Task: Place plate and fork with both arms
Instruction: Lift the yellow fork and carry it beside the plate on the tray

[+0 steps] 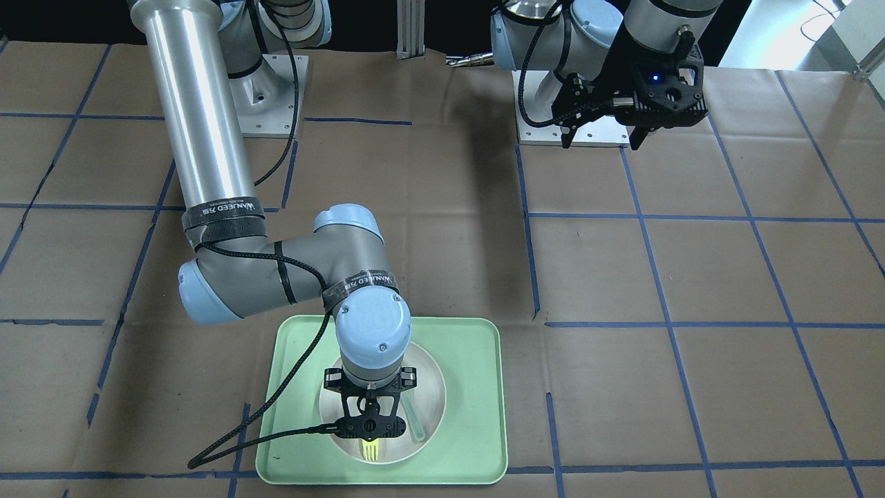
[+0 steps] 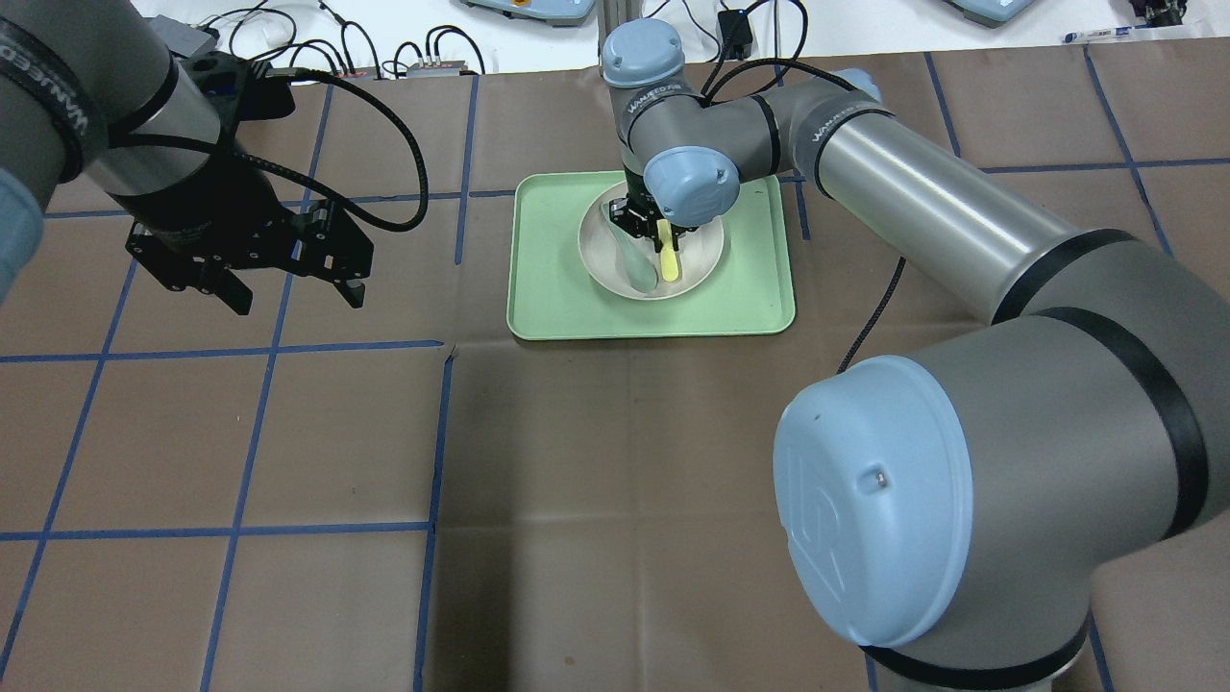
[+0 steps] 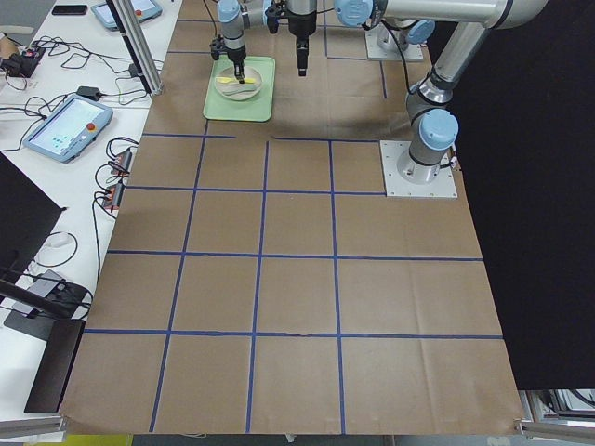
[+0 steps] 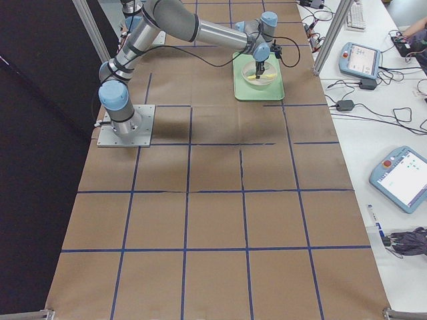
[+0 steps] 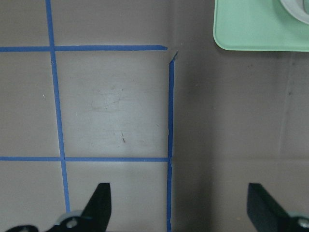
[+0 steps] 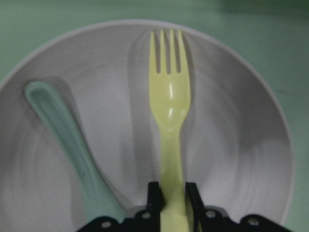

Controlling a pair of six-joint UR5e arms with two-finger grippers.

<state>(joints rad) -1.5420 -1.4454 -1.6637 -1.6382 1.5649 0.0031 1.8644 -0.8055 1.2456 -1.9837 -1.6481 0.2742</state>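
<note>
The off-white plate [image 2: 706,258] sits in the middle of the pale green tray [image 2: 548,288]. My right gripper [image 6: 171,198] is shut on the handle of the pale yellow fork [image 6: 169,101], which lies over the plate [image 6: 231,125] with its tines pointing away from the gripper. The fork [image 2: 667,256] also shows in the overhead view, and its tines [image 1: 371,452] show below the gripper in the front view. My left gripper [image 2: 288,288] is open and empty, held above the brown table well to the left of the tray; its fingertips [image 5: 99,203] show wide apart.
A grey-green spoon [image 6: 67,140] lies in the plate beside the fork [image 2: 627,259]. The tray's corner [image 5: 251,34] shows at the top right of the left wrist view. Blue tape lines [image 2: 442,432] grid the brown paper table. Teach pendants and cables lie on side benches [image 3: 65,130].
</note>
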